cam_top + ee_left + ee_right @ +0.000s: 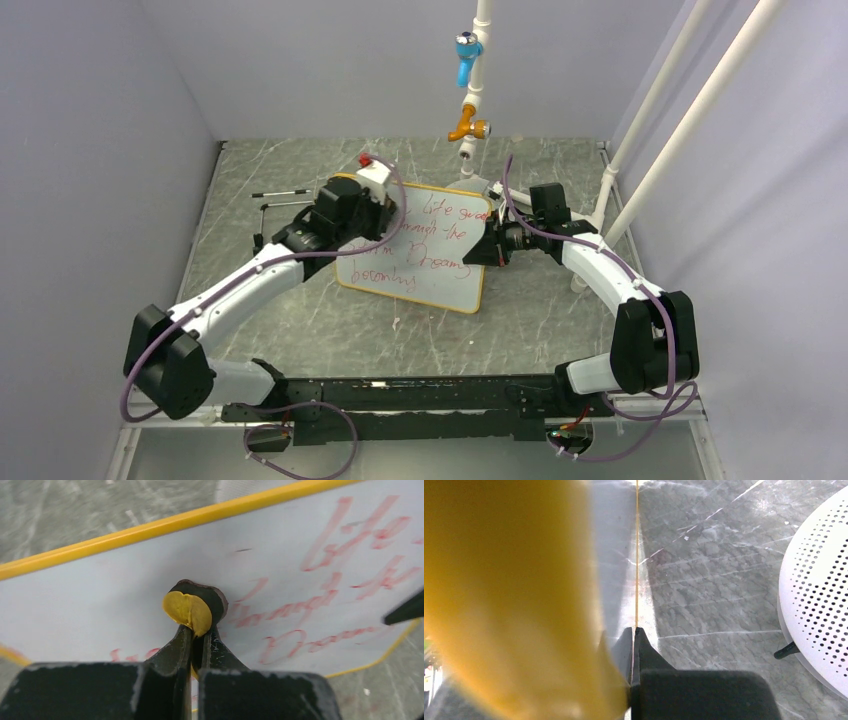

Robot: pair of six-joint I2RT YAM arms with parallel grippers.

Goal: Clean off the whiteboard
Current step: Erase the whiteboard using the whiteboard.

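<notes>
The whiteboard (430, 262) has a yellow-orange frame and red handwritten lines. It stands tilted on the table's middle. My left gripper (392, 222) is at its upper left part, shut on a small round eraser pad (192, 609), yellow on one face and black on the other, pressed to the board's surface (125, 580) beside the red writing. My right gripper (490, 246) is shut on the board's right edge. In the right wrist view the board shows edge-on (636, 555) between the closed fingers (644, 650), with a blurred yellow frame filling the left.
A white pipe with a blue and an orange valve (468, 90) hangs over the back of the table. Slanted white pipes (650, 130) stand at the right. Thin black rods (280, 200) lie at the left. A white perforated disc (819, 590) sits behind the board's back right corner.
</notes>
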